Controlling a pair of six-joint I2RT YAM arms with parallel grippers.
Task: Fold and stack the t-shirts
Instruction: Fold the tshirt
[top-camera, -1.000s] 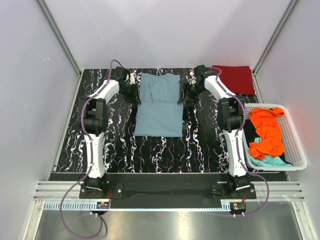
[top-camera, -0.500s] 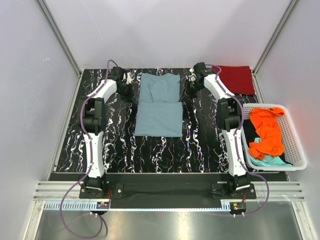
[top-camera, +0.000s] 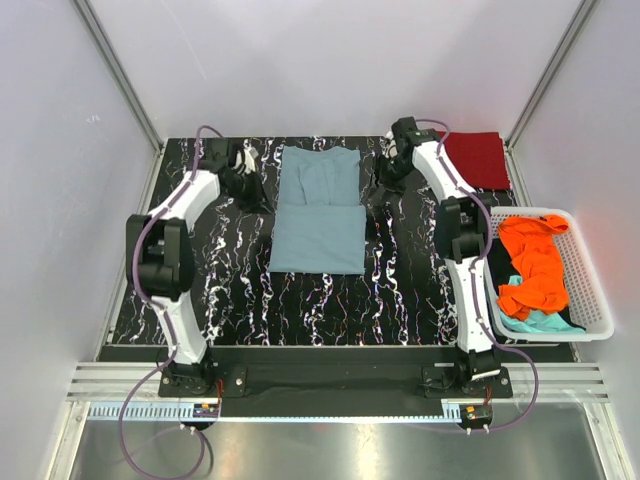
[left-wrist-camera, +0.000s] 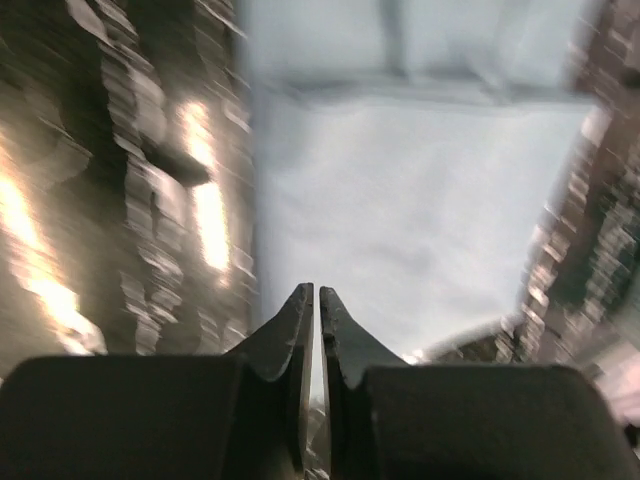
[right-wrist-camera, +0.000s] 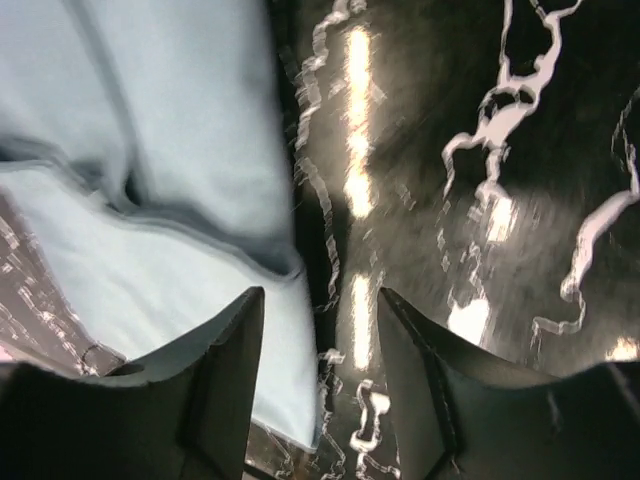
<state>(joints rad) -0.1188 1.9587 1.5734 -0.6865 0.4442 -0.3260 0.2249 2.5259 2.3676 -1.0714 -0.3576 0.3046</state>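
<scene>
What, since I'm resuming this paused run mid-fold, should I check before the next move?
1. Left gripper empty: ok, jaws shut with no cloth between them.
2. Right gripper ready to grasp: ok, jaws open, with the shirt's edge below them.
3. Grey-blue shirt flat: ok, partly folded, mid-table.
4. Dark red shirt out of the way: ok, folded at the far right corner.
5. Basket emptied: not ok, it holds the orange shirt and the teal shirt.
6. Left wrist view sharp: not ok, blurred.
</scene>
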